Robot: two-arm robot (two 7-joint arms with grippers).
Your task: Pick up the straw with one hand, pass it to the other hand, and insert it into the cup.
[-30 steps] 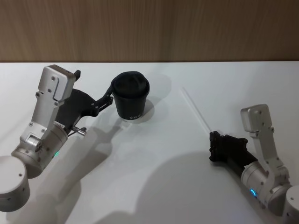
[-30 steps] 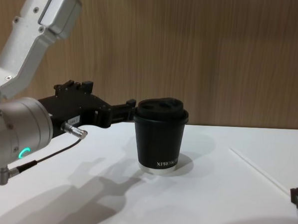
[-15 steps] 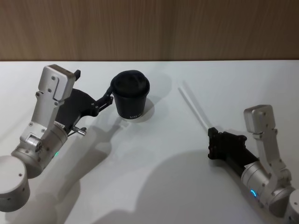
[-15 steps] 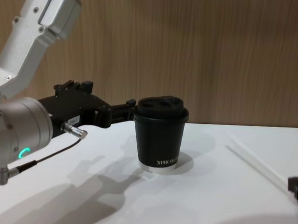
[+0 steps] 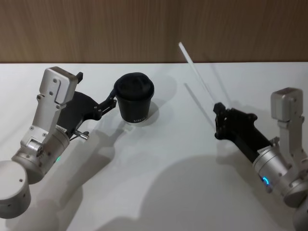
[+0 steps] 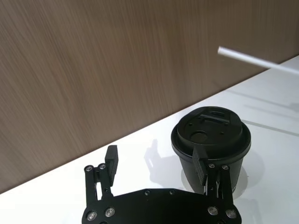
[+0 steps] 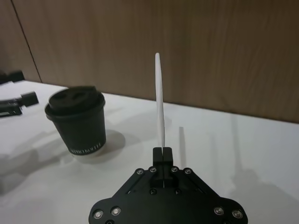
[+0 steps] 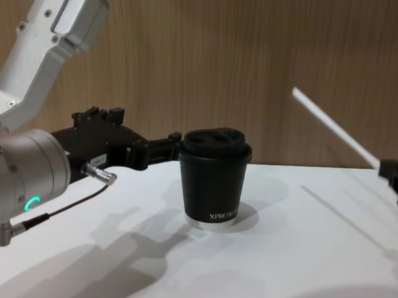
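The white straw (image 5: 197,72) is off the table, slanting up and back toward the wall from my right gripper (image 5: 217,107), which is shut on its lower end. In the right wrist view the straw (image 7: 160,98) rises straight out of the closed fingertips (image 7: 160,154). The black lidded cup (image 5: 135,101) stands upright on the table, left of the straw. My left gripper (image 6: 156,158) is open beside the cup (image 6: 210,140), with one finger against the cup's left side and the other well clear of it. It holds nothing.
The white table (image 5: 159,168) is bare between the cup and the right arm. A wood-panelled wall (image 5: 144,29) runs along the table's far edge, close behind the straw's upper tip.
My right gripper has lifted the straw off the table and risen, moving farther back. The straw, flat on the table a second ago, now slants in the air. The left arm has not moved.
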